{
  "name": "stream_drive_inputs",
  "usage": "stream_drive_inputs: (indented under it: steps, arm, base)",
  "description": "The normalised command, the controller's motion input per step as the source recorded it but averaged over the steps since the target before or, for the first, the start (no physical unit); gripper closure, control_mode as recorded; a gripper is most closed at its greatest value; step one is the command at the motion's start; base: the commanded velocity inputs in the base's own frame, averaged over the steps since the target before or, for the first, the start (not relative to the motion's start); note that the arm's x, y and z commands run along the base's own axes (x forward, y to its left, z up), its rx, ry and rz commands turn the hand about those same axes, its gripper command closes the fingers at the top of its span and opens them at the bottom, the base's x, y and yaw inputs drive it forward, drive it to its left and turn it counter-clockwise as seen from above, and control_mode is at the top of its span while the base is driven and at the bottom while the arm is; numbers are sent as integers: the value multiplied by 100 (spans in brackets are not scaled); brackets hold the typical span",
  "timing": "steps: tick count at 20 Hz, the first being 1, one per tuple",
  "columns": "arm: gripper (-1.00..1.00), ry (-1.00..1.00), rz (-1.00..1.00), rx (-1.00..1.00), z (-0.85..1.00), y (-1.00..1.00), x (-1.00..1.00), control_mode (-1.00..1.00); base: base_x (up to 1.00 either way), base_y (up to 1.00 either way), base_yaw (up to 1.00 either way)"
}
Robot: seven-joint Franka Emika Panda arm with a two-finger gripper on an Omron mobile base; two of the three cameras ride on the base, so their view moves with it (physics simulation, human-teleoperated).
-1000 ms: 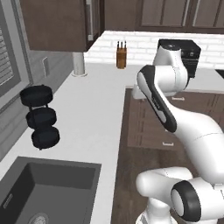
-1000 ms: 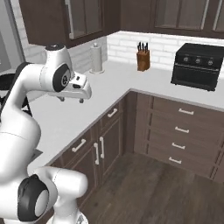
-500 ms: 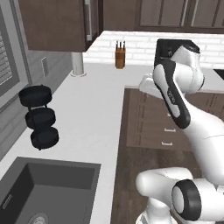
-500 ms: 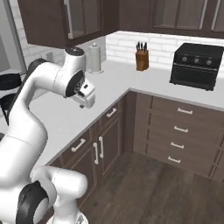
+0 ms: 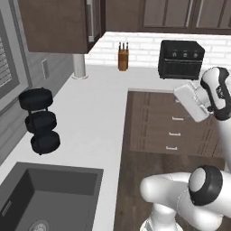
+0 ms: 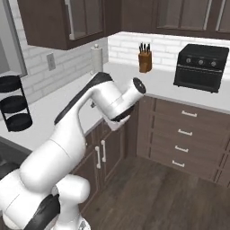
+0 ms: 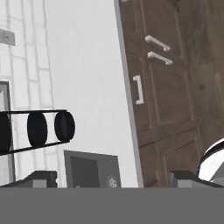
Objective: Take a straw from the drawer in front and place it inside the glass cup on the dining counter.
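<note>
Hand view: gripper with jaws spread wide, holding nothing.
Fingertips frame the pale worktop, sink and dark cabinet doors.

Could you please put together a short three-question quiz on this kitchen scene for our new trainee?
1. True or false: the gripper is closed on a straw.
2. What stands on the worktop between the paper towel roll and the black toaster oven? A) kettle B) knife block C) glass cup
3. How many drawers with silver bar handles are stacked below the toaster oven in the right base view?

Key:
1. False; its fingertips stand wide apart with nothing between them.
2. B, the knife block.
3. Four.
</note>
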Motion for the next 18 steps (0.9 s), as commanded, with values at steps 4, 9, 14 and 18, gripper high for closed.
stream_drive_inputs:
  steps: [4, 9, 14, 18]
  arm:
    - [-100, 0, 1, 38, -71, -20, 29, -100]
    - [-100, 0, 9, 31, -83, 1, 36, -100]
    - [-100, 0, 14, 20, -82, 23, 44, -100]
    - [-100, -2, 16, 10, -68, 33, 27, -100]
  base:
    - [0, 0, 0]
    - [0, 0, 0]
    - [0, 0, 0]
    - [0, 0, 0]
